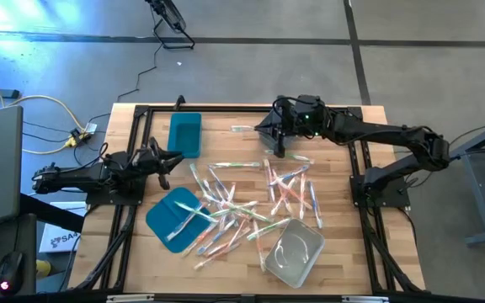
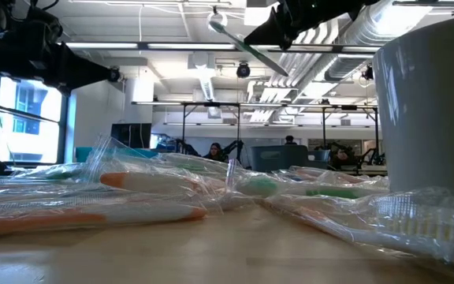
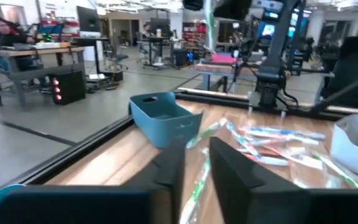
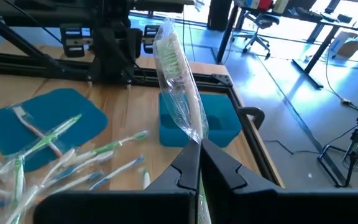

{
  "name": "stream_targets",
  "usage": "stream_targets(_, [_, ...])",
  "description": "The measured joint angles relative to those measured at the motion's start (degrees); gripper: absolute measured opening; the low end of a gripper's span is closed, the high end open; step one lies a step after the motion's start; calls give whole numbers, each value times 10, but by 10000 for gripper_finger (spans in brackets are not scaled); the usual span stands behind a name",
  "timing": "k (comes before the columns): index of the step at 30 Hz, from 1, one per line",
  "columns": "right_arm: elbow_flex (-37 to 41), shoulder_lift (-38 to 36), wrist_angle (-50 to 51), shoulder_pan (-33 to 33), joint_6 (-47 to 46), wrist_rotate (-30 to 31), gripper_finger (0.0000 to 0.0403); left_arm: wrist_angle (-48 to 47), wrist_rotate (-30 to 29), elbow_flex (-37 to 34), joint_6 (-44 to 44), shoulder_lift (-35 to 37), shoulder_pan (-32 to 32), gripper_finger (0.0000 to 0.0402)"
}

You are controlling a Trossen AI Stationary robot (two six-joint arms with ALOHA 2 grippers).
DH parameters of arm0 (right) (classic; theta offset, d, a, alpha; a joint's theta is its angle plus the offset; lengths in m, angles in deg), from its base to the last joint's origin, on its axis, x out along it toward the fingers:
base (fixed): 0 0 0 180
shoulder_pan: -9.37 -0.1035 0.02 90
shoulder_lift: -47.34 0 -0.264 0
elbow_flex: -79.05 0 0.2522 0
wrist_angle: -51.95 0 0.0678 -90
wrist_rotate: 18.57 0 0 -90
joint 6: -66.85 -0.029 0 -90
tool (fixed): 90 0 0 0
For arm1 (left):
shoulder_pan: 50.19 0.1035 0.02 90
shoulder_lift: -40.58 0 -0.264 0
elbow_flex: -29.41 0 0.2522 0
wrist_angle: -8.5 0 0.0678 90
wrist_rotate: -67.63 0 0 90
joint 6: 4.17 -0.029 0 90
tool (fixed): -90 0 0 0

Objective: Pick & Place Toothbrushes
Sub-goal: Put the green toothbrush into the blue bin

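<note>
Right jaws (image 4: 197,148): clenched on a wrapped toothbrush (image 4: 178,84), raised above the bench (image 1: 343,261) just beside the teal bin (image 1: 184,133).
Left jaws (image 3: 194,155): released, near the teal bin.
Loose toothbrushes (image 1: 242,202): scattered between teal lid (image 1: 173,217) and clear bin (image 1: 294,251).

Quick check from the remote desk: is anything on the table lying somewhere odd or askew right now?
The wrapped toothbrushes on the table lie in a scattered pile. A few lie across the flat teal lid. The right gripper holds a green wrapped toothbrush above the table beside the rectangular teal bin.
</note>
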Motion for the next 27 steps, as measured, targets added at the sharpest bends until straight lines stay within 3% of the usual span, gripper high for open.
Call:
stream_targets(4, [0,0,-14,0,-4,-1,4,22,-5,0,2,0,0,141])
stream_targets(8, [0,0,-39,-1,-30,-16,4,70,0,0,-31,0,0,168])
stream_targets(14, [0,24,-82,-15,-32,-23,4,133,3,0,-53,-1,0,162])
stream_targets(27, [0,82,-175,-28,-46,-15,4,158,6,0,-36,-34,0,137])
